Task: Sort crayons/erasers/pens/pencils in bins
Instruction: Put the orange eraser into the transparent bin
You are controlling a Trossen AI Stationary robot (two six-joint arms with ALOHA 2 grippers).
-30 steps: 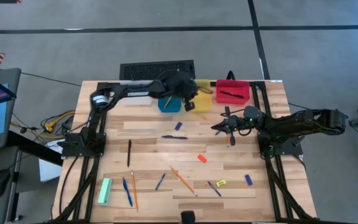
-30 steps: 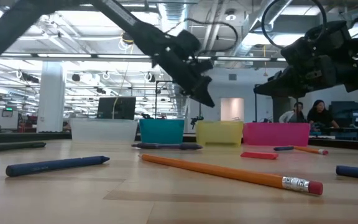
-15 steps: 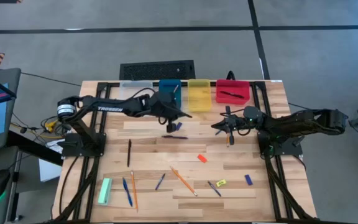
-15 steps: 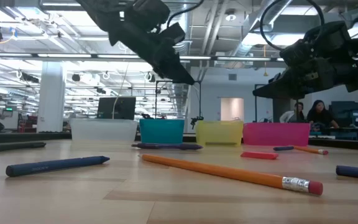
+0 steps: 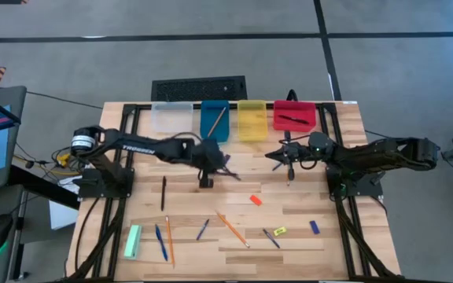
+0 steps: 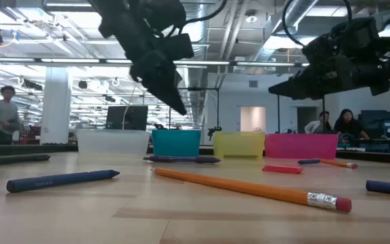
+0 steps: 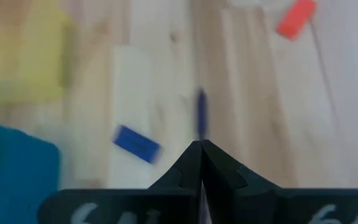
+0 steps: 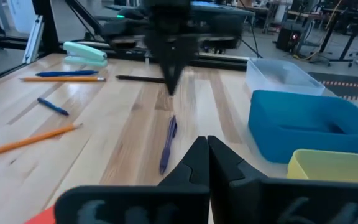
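A: Entry, left gripper (image 5: 228, 169). Fingers are pressed together with nothing between them, held over the table (image 5: 321, 236) centre. The dark blue pen (image 7: 200, 114) is seen lying flat just ahead of the tips, at about 12 o'clock in the wrist view; a blue eraser (image 7: 137, 143) sits near it at 10 o'clock.

B: Noted. Right gripper (image 5: 275, 159)?

A: Also closed and empty, parked at roughly 3 o'clock of table centre, below the red bin (image 5: 293, 115).

B: Handling judgement for the pen?

A: It is expected to be light, stiff and smooth, so likely to roll or slip. A pinch across the barrel near mid-length is advised, with jaws opened first.

B: Bins?

A: Four are lined up at 12 o'clock: clear bin (image 5: 171, 118), blue bin (image 5: 214, 119), yellow bin (image 5: 252, 119), then red. A pencil appears to be leaning in the blue one, though that is hard to confirm from above.

B: Obstructions?

A: The eraser beside the pen could be nudged. An orange-red eraser (image 5: 255, 200) and a pencil (image 5: 231, 229) lie toward 6 o'clock, well apart. A green stapler-like item (image 5: 133, 241) rests at 7 o'clock.
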